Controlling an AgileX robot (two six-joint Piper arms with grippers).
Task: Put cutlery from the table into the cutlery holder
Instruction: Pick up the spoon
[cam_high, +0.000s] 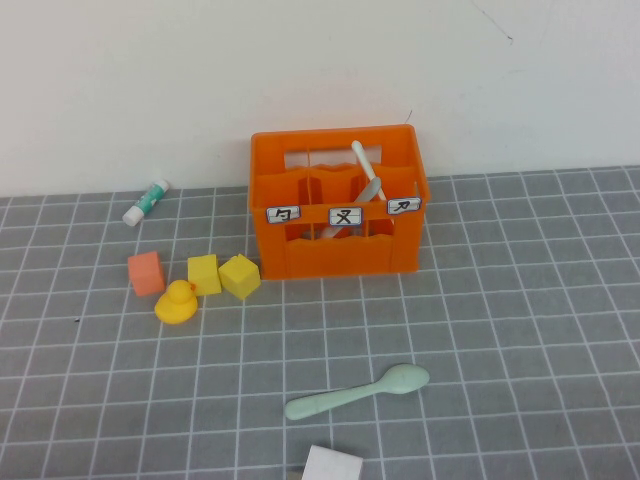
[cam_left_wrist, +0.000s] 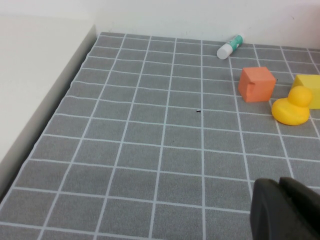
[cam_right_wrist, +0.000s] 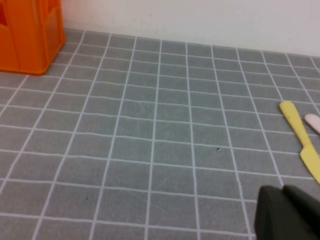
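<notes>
A pale mint-green spoon (cam_high: 360, 392) lies flat on the grey gridded table (cam_high: 520, 300), in front of the orange cutlery holder (cam_high: 340, 205). A white handle (cam_high: 362, 160) and a grey piece (cam_high: 372, 188) lean inside the holder's compartments. Neither arm appears in the high view. My left gripper (cam_left_wrist: 281, 187) is shut and empty, low over bare table to the left of the toys. The right gripper (cam_right_wrist: 282, 192) is also shut and empty, over bare table to the right of the holder (cam_right_wrist: 27, 35).
Left of the holder lie a white-green tube (cam_high: 147, 201), an orange cube (cam_high: 146, 273), two yellow cubes (cam_high: 204, 274) (cam_high: 240, 276) and a yellow duck (cam_high: 177, 302). A white block (cam_high: 332, 465) sits at the near edge. A yellow knife-shaped piece (cam_right_wrist: 302, 145) and a pale pink piece (cam_right_wrist: 314, 122) lie near the right gripper.
</notes>
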